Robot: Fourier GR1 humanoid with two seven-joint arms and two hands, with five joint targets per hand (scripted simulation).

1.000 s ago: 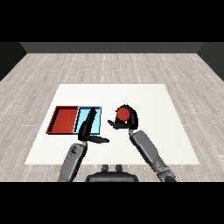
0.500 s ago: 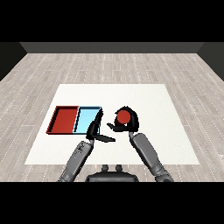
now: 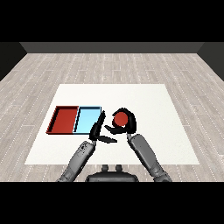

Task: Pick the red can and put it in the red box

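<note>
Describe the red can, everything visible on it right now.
The red can shows mainly as a round, plain red top; no label or markings can be made out. It looks upright, with its sides mostly hidden by the black right hand, whose fingers and thumb curl round it. Whether it rests on the white table or is lifted cannot be told. It sits just right of the light blue tray, outside both trays, with the left hand close beside it, open, not gripping it.

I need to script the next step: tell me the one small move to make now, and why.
Probably carry the red can leftward toward the red tray. The right hand is curled round the can, which is to the right of the light blue tray, with the open left hand close beside it.
</note>
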